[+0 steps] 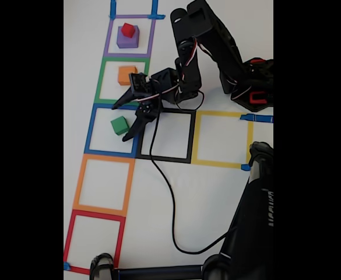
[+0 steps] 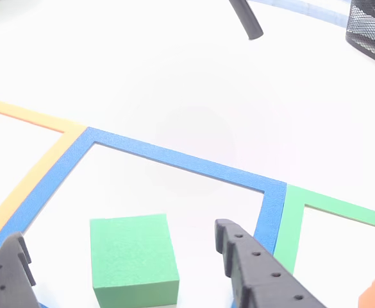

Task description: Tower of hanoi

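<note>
Black two-finger gripper (image 1: 123, 122): jaws spread, straddling small green foam cube (image 1: 120, 125), left of centre, inside blue tape square (image 1: 91, 129). Orange cube (image 1: 127, 75) in green tape square (image 1: 102, 79) above.

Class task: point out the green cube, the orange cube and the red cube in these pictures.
green cube (image 2: 134, 258), other view, front face.
orange cube (image 1: 126, 74), fixed view, top face.
red cube (image 1: 127, 30), fixed view, top face, atop the purple block.
</note>
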Available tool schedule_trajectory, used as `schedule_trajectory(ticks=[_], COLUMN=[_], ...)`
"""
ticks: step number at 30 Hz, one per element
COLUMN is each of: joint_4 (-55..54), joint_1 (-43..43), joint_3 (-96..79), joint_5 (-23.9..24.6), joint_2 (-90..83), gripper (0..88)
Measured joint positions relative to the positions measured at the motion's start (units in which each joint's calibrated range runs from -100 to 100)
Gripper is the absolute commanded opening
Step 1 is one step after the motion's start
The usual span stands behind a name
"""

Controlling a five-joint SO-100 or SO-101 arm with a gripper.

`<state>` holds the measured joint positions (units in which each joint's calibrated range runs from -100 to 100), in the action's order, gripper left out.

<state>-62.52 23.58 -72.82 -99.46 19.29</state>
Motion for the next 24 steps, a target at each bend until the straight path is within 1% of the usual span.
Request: schedule_trajectory(ticks=[12,24], joint_4=[-1.2,-1.2], joint_1=[0.2,1.2], joint_3=[4.2,5.7], joint_5=[0.0,0.0], joint_2=[5.8,6.9], gripper=[33.5,32.1])
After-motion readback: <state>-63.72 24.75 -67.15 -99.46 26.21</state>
